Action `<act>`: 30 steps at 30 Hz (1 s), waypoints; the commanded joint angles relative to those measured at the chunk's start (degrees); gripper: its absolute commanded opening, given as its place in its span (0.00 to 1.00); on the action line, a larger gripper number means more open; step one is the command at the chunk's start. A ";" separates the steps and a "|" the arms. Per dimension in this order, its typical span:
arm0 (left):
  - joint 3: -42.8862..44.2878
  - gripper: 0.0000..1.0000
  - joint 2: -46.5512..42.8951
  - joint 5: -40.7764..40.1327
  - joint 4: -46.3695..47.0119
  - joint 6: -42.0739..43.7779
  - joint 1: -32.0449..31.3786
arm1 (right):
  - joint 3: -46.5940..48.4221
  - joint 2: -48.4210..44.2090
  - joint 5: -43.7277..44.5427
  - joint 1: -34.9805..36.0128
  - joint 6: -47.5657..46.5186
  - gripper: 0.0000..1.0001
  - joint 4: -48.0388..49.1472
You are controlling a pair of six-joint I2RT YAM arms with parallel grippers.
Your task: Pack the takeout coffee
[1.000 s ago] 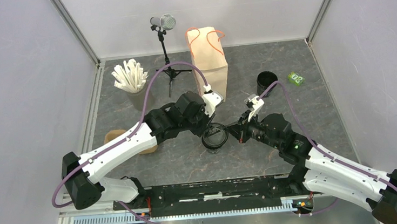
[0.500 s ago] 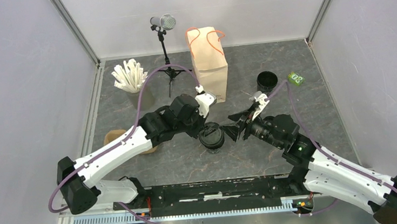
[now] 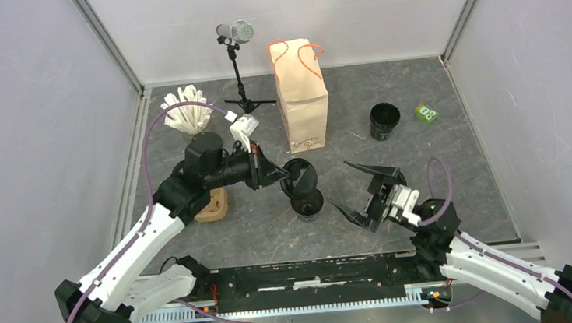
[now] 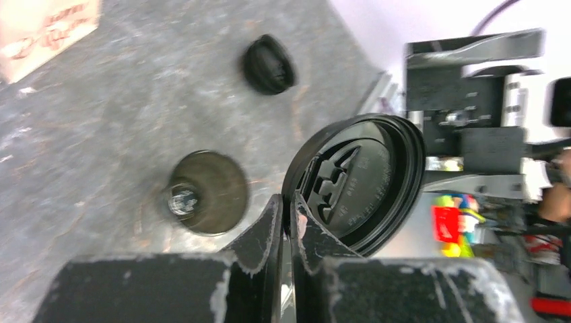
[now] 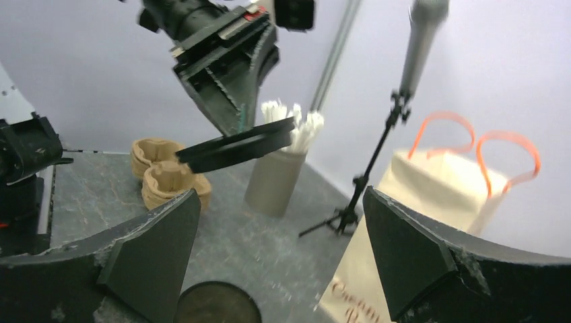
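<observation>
The takeout coffee cup (image 3: 307, 204) stands uncovered at the table's middle, no liquid showing inside it (image 4: 205, 192). Its round black lid (image 3: 301, 177) hangs tilted just above and behind the cup, pinched at the rim by my left gripper (image 3: 284, 179), which is shut on it (image 4: 286, 202). In the left wrist view the lid (image 4: 357, 185) shows its top side. My right gripper (image 3: 339, 184) stands wide open to the right of the cup, apart from it. In the right wrist view (image 5: 281, 195) nothing lies between the fingers, the cup's rim (image 5: 219, 303) sits below them, and the lid (image 5: 236, 145) appears edge-on.
The brown paper bag (image 3: 302, 97) with orange handles stands upright behind the cup. A second black cup (image 3: 385, 120) and a green packet (image 3: 425, 112) sit at the back right. A grey cup of white sticks (image 3: 189, 115), a microphone stand (image 3: 238, 64) and a tan cup carrier (image 3: 213, 207) occupy the left.
My left gripper has risen, lifting the lid off the cup. My right gripper has opened wide and risen.
</observation>
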 commanded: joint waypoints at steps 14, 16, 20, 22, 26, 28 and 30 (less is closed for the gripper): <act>-7.76 0.12 -5.06 17.80 33.72 -34.95 0.69 | 4.57 21.65 -16.82 4.20 -17.68 0.98 45.54; -8.18 0.12 -5.46 17.50 33.78 -35.32 0.63 | 5.81 23.30 -14.98 5.58 -19.25 0.98 45.83; -9.39 0.14 -5.92 17.60 35.41 -36.93 0.70 | 8.00 26.25 -12.31 7.44 -22.55 0.98 45.89; -10.13 0.14 -5.92 17.95 37.20 -38.49 0.67 | 8.93 27.68 -12.04 7.90 -23.47 0.98 45.83; -10.83 0.14 -5.96 18.46 37.40 -38.86 0.65 | 10.29 29.68 -10.83 8.67 -24.62 0.98 45.99; -11.13 0.14 -5.95 18.66 37.22 -38.88 0.70 | 10.71 30.57 -10.29 9.08 -25.40 0.98 46.48; -11.19 0.14 -5.87 19.01 36.97 -38.82 0.69 | 10.92 31.27 -9.40 9.38 -26.01 0.98 47.09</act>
